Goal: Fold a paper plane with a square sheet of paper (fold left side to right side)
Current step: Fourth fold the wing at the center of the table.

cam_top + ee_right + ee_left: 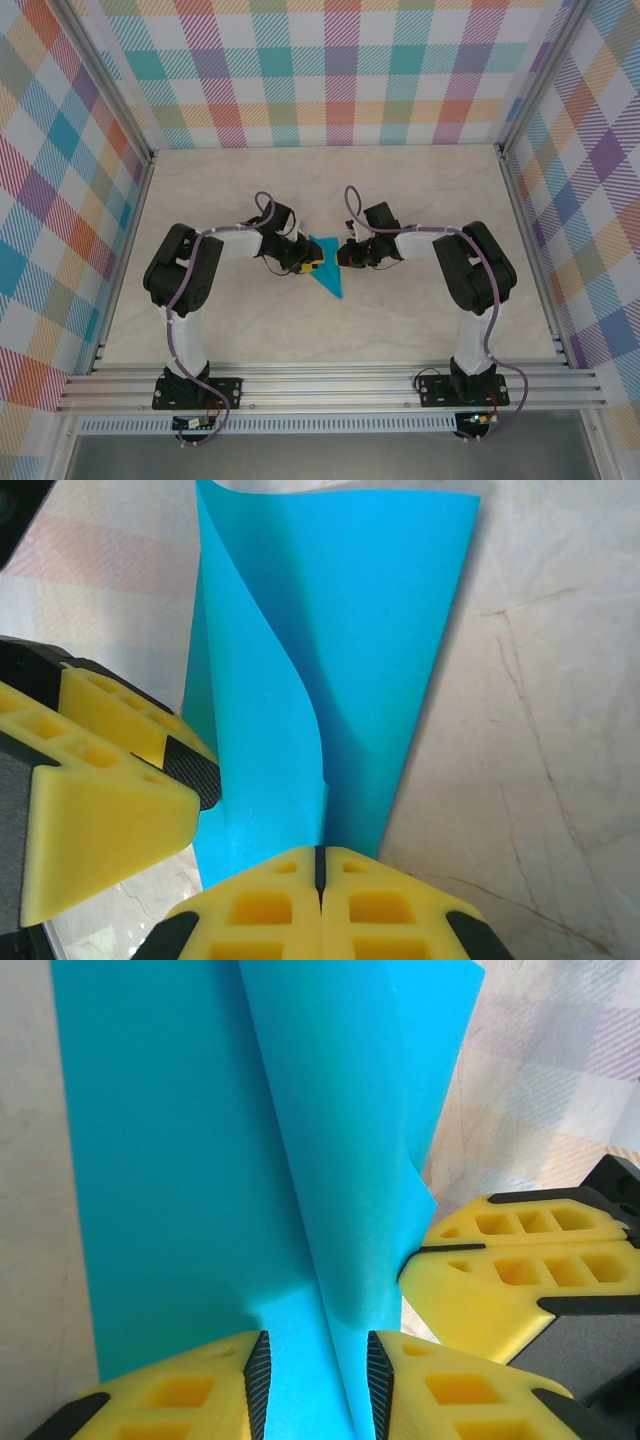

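The cyan sheet of paper lies mid-table, folded into a narrow pointed shape with its tip toward the near edge. My left gripper stands over its left side. In the left wrist view the left gripper is open, its pads apart, with the paper flat beneath them and a raised flap running up between them. My right gripper comes in from the right. In the right wrist view the right gripper is shut on the edge of the lifted flap of the paper.
The beige marbled table is walled by plaid panels and aluminium rails. Both arm bases stand at the near edge. The two grippers sit close together, their yellow fingers almost touching.
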`<state>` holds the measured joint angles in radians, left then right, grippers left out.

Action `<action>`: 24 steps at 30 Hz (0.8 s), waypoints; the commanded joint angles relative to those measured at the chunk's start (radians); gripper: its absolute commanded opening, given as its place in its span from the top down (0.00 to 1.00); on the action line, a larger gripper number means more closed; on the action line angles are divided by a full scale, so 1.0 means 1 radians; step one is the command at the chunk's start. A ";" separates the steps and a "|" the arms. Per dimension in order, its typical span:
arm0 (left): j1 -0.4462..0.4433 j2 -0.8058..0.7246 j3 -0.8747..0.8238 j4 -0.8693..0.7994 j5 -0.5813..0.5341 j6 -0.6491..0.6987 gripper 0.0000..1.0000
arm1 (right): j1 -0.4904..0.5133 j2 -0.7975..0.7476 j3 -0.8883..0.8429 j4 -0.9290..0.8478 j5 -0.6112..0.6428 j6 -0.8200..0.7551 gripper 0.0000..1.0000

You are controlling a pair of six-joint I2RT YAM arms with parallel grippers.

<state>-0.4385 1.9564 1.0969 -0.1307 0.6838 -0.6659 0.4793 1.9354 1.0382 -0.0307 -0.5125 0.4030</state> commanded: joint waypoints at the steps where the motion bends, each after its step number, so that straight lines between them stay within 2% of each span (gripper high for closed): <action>1: -0.012 0.028 0.008 -0.029 -0.046 -0.003 0.67 | -0.005 -0.007 -0.007 -0.007 0.002 -0.018 1.00; 24: -0.012 0.027 0.004 -0.027 -0.047 -0.003 0.67 | -0.005 -0.027 -0.043 0.006 0.010 -0.010 1.00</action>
<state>-0.4385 1.9564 1.0973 -0.1307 0.6838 -0.6659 0.4774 1.9308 1.0088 -0.0147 -0.5083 0.4038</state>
